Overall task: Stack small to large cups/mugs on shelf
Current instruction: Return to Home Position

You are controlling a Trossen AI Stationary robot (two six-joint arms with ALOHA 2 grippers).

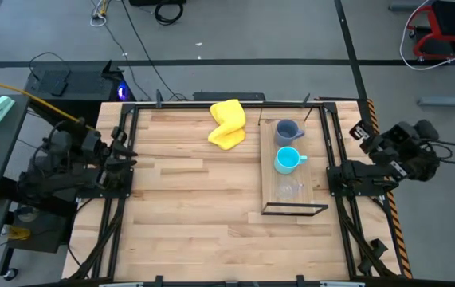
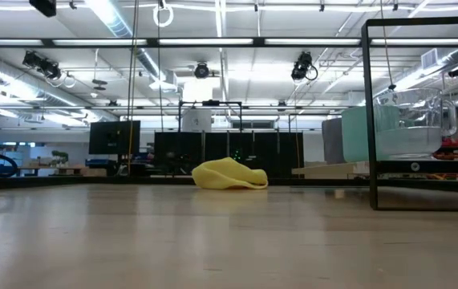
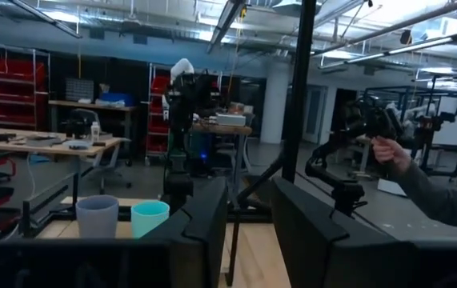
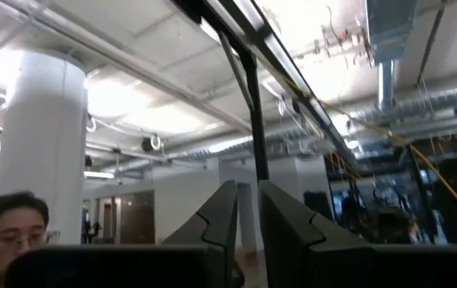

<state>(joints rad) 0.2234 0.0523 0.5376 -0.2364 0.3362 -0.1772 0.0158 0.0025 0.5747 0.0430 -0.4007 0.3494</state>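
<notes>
"Holding anything, either arm?" the editor asks.

"Nothing. The left gripper [image 3: 249, 192] hangs at the left edge of the desk [image 1: 195, 207]. Its jaws are parted by a narrow gap and grip nothing. The right gripper [image 4: 247, 192] sits at the right edge, beside the shelf [image 1: 273, 195], with its jaws likewise a slit apart and touching nothing."

"And the cups?"

"All three stand upright on the shelf, a light-wood board in a thin black frame on the right side of the desk. They form one line along it. The grey-blue mug [image 1: 288, 131] is at the far end, and the cyan mug [image 1: 288, 160] is in the middle, just beside it. The clear glass cup [image 1: 288, 190] stands toward the near end, close to the black frame."

"Anything else in the shot?"

"A crumpled yellow cloth [image 1: 228, 124] lies at the far edge of the desk, just left of the shelf and apart from it. In the left wrist view, a person's hand [image 3: 388, 152] and sleeve show in the room beyond the desk."
</notes>
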